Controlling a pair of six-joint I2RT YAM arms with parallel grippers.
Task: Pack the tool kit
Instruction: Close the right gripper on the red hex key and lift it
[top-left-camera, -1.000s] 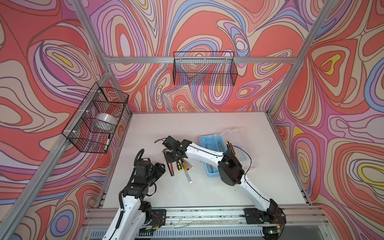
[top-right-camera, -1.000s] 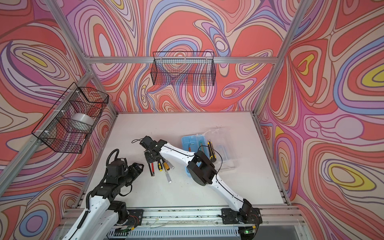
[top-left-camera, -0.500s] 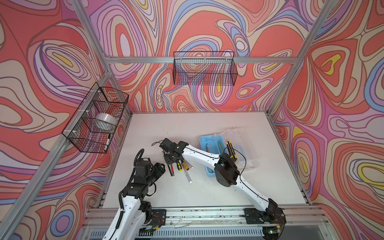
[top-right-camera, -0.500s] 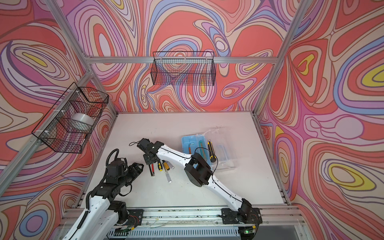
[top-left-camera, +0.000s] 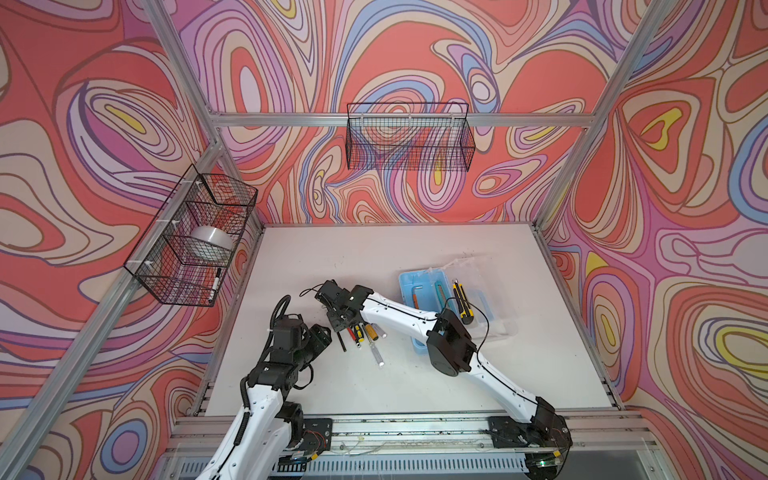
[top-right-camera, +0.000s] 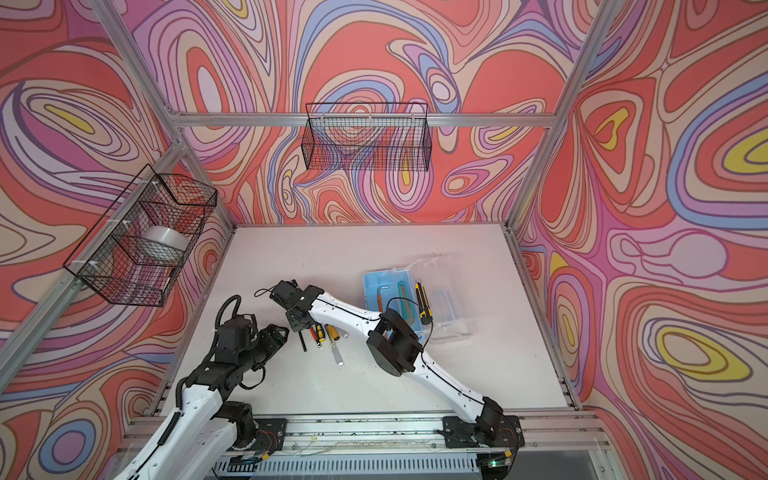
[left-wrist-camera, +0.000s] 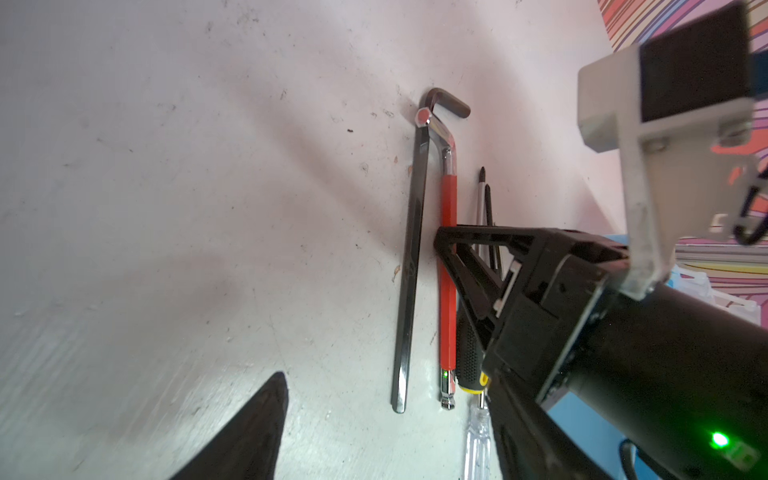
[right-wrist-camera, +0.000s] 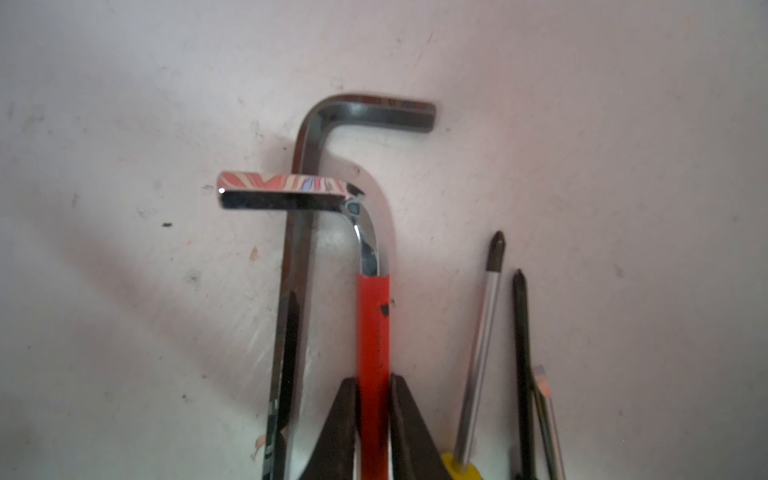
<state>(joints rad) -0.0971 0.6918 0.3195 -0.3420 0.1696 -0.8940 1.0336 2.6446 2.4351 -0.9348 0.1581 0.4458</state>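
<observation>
The right arm is stretched low across the table, with its black elbow joint seen over the near end of the light-blue box and its wrist bent down over a row of tools left of centre. The right gripper is pinched onto the red-sleeved hex key, one finger on each side of the sleeve. Whether the key is raised off the surface cannot be told. Its short leg is laid across the shaft of the chrome hex key, which lies just beside it. Two screwdrivers are lined up on the key's other side. The left arm is folded near the table's left edge. The left gripper is held spread, with nothing between its fingers, and is pointed at the tool row from just beside it. The box is set right of centre, with its clear lid swung open toward the right edge and a yellow-and-black utility knife laid along the hinge side. Bare table is left behind the tools up to the back wall, and in front of them toward the rail.
</observation>
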